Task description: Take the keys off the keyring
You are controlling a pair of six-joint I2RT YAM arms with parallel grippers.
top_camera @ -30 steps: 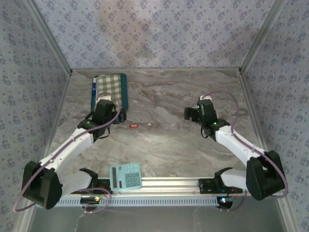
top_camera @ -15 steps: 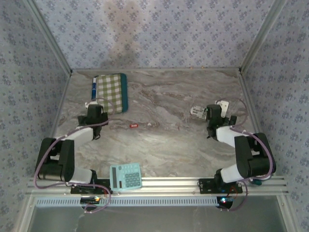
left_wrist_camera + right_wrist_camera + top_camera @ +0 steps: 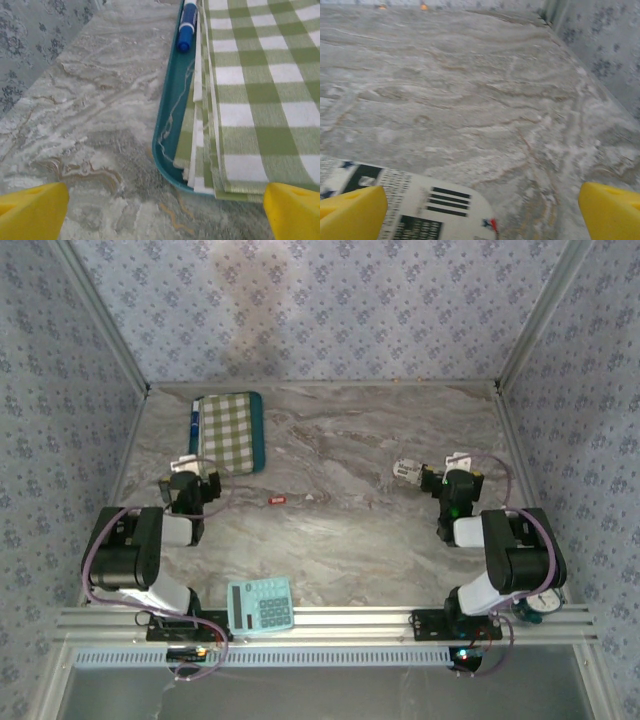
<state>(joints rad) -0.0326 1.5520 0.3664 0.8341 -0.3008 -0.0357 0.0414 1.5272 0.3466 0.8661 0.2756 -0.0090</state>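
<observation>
Left claw (image 3: 165, 210) retreated leftward toward its base, right claw (image 3: 482, 210) retreated rightward, away from centre

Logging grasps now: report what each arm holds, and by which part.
Nothing is held. The left fingers and right fingers stand open and empty; no keys can be seen on the table.

No legible text: blurred black print and bars on the white label (image 3: 427, 207), teal calculator (image 3: 260, 604) markings too small
</observation>
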